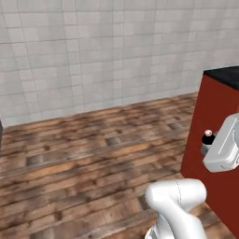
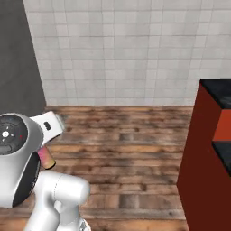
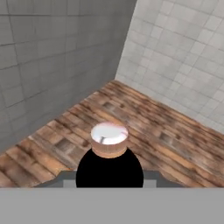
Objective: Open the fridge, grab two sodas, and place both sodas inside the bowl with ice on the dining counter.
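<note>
My gripper (image 3: 109,176) is shut on a soda (image 3: 109,144), a slim bottle whose dark end fills the space between the jaws and whose pink-orange band and pale end point away from the hand. The left base view has the bottle's pale end (image 1: 208,136) sticking out beside the white hand, in front of the red panel. In the right base view a pink-orange piece of the soda (image 2: 45,158) peeks out behind the arm. The dining counter (image 1: 212,116) stands at the right, red-fronted with a black top. The bowl is out of view.
Brown wood-plank floor (image 1: 93,158) spreads ahead, bounded by a pale tiled wall (image 1: 102,56). A flat dark grey face (image 2: 16,58) rises at the left; I cannot tell whether it is the fridge. The counter's red end (image 2: 198,158) closes off the right.
</note>
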Tool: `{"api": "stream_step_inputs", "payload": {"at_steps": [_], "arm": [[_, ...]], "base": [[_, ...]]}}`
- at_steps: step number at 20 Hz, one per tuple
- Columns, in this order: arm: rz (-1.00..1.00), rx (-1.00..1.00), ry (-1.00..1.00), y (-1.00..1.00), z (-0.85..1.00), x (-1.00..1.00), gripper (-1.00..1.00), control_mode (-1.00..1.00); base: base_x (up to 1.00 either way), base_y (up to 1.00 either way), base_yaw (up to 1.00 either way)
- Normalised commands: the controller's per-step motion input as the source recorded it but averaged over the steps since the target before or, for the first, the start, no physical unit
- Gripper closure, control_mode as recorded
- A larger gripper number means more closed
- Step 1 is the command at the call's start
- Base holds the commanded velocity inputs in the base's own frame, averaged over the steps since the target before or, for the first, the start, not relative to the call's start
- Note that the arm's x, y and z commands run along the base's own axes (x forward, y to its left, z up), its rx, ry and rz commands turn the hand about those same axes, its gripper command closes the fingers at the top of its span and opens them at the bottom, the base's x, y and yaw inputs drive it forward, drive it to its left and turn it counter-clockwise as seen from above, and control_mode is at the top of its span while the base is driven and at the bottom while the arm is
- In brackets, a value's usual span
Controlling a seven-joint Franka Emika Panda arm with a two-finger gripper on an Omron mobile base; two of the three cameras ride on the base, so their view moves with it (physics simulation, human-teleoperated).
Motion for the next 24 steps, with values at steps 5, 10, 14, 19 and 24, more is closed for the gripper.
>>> {"api": "stream_step_inputs", "payload": {"at_steps": [5, 10, 14, 19, 24], "arm": [[0.0, 0.0, 0.0, 0.0, 0.0, 0.0, 1.0, 1.0], [0.0, 0.0, 0.0, 0.0, 0.0, 0.0, 1.0, 1.0], [0.0, 0.0, 0.0, 0.0, 0.0, 0.0, 1.0, 1.0], [0.0, 0.0, 0.0, 0.0, 0.0, 0.0, 1.0, 1.0], [0.0, 0.0, 0.0, 0.0, 0.0, 0.0, 1.0, 1.0]], "base": [[0.79, 0.68, -0.47], [0.82, 0.73, -0.44], [0.85, 0.71, -0.44], [0.89, 0.68, -0.45], [0.88, 0.65, -0.45]]}}
